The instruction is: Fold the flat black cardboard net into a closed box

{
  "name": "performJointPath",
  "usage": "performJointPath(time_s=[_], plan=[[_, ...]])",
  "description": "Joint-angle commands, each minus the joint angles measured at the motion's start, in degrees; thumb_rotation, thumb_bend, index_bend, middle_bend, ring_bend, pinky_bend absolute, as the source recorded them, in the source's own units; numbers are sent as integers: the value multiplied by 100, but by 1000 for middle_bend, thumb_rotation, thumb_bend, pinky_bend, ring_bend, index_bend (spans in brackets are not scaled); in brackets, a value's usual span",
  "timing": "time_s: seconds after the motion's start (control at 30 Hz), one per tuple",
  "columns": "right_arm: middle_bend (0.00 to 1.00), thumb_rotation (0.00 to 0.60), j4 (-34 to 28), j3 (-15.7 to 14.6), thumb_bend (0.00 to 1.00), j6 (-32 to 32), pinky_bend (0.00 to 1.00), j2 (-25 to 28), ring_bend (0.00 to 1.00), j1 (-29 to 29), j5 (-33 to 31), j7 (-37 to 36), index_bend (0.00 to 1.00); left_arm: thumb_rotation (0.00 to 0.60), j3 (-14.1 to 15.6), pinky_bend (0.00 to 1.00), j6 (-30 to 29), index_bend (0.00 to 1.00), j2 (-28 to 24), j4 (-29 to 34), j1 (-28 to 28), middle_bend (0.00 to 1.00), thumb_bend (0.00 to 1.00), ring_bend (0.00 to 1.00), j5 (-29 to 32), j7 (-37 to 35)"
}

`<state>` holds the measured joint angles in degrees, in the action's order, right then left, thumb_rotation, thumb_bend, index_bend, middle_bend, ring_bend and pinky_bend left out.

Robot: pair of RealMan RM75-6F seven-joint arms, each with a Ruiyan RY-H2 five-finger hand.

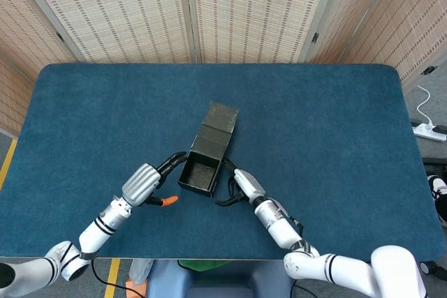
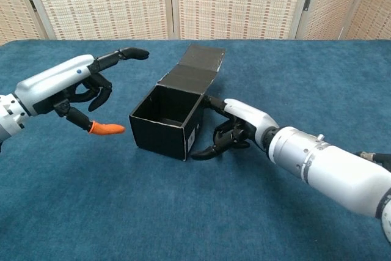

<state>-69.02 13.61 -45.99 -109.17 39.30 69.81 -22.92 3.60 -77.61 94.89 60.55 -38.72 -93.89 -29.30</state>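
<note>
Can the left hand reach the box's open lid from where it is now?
Probably yes. The left hand hangs open beside the box, apart from it, with bare table between it and the raised lid.

Looks like a robot lab or test room, not a home. Staged work area: a desk (image 1: 328,137) covered edge to edge in dark blue felt-like cloth, closed in behind by folding screens (image 1: 244,12) of pale woven slats in light frames. At the right edge, bare grey floor with a white power strip (image 1: 427,130) and its cable. At the lower left, a yellow line (image 1: 112,278) marked on the floor, as in a marked-off work cell.
</note>
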Motion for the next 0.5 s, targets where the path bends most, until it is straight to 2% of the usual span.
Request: performJointPath(time_s=[0.03,0.23,0.4,0.5], plan=[[0,600,-201,-67,0,-9,1000,221,632,-106,-41,103,0,600,-80,997,780,0,-450,704,-45,102,224,755,437,-650],[0,600,-986,-278,0,-73,1000,1023,628,-384,12,262,0,600,-227,996,1887,0,-696,854,-277,25,223,709,904,-1681],[17,600,-2135,-347,104,-423,1000,1996,630,-734,245,125,0,600,-380,996,2581,0,-495,310,-489,0,220,684,1086,-2373],[57,600,-2919,-279,126,-624,1000,2665,640,-874,444,17,0,600,-445,995,2938,0,-372,29,-644,0,213,667,1069,-2969]])
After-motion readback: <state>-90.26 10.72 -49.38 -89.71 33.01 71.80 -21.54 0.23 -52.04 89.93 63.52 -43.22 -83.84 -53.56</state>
